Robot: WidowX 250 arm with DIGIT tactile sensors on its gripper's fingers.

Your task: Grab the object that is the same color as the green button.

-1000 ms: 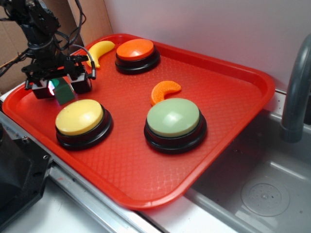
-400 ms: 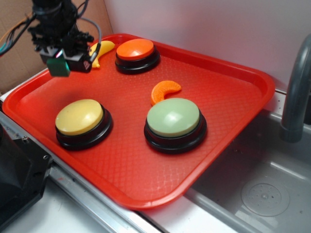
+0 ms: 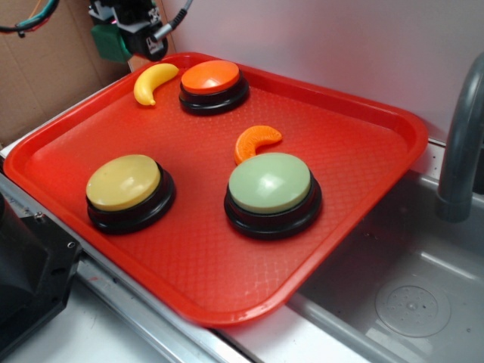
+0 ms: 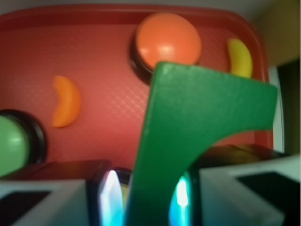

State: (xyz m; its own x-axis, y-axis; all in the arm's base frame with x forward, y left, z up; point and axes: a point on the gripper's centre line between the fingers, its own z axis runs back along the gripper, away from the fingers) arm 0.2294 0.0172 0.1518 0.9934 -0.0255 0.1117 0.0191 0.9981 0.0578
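Wrist view: green block clamped between the gripper fingers, filling about a quarter of the frame.

From the exterior camera the gripper sits at the top left edge, cut off by the frame, raised above the red tray with the block partly hidden in its closed fingers. On the tray lie the green button, yellow button, orange button, banana and orange slice. In the wrist view the green button is cut by the left edge, the block blurred and hiding part of the orange button.
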